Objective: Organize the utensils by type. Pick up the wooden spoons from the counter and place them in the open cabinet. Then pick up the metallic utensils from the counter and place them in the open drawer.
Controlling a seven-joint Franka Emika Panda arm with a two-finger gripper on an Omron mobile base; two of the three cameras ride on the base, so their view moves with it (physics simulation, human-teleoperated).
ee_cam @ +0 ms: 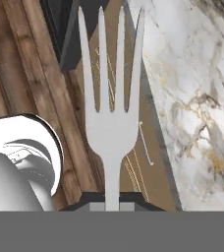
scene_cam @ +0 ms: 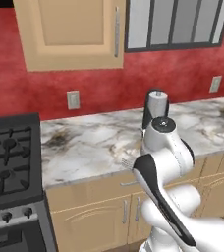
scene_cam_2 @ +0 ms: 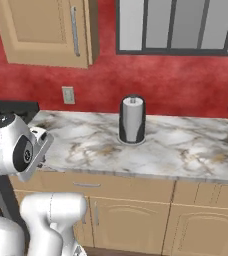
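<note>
My gripper (ee_cam: pixel 113 201) is shut on the handle of a silver fork (ee_cam: pixel 112 93), one of the metallic utensils. Its four tines point away from the hand, over the front edge of the marble counter (ee_cam: pixel 192 98) and the wood floor below. In the left base view the fork's tines (scene_cam: pixel 127 162) poke out left of my arm, at the counter's (scene_cam: pixel 84 142) front edge. The right base view shows my hand low at the left end of the counter (scene_cam_2: pixel 161 145). The wooden spoons, the open cabinet and the open drawer are out of view.
A dark paper towel holder (scene_cam: pixel 155 109) (scene_cam_2: pixel 132 120) stands at the back of the counter. A black stove (scene_cam: pixel 11 157) adjoins the counter on the left. A closed wall cabinet (scene_cam: pixel 70 29) with a silver bar handle hangs above. Closed base cabinets (scene_cam_2: pixel 131 220) sit under the slab.
</note>
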